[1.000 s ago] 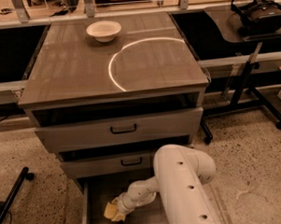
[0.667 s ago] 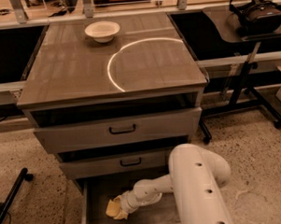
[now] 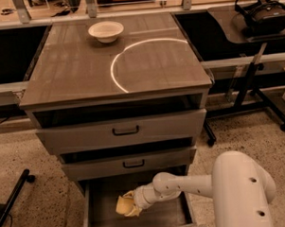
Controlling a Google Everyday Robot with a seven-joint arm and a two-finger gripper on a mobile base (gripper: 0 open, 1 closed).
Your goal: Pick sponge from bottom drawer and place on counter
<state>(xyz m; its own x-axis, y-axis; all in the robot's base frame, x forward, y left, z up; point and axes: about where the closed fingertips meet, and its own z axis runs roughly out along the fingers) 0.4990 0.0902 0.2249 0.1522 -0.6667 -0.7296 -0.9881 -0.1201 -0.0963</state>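
The bottom drawer (image 3: 107, 220) is pulled open at the foot of the cabinet and shows its wood-grain floor. The pale-yellow sponge (image 3: 124, 205) is inside it, left of middle, curled and tilted. My gripper (image 3: 131, 205) reaches into the drawer from the right at the end of the white arm (image 3: 193, 185) and is shut on the sponge, holding it just above the drawer floor. The counter (image 3: 79, 71) is the glossy top of the cabinet, with a white arc mark (image 3: 119, 59) on it.
A cream-white bowl (image 3: 105, 31) stands at the back of the counter. Two upper drawers with black handles (image 3: 125, 131) sit slightly open above the bottom one. A black stand's legs (image 3: 263, 105) are at the right, another black leg (image 3: 13, 199) at the left.
My arm has shifted right and stretched out. The gripper with the sponge in it has risen a little inside the drawer.
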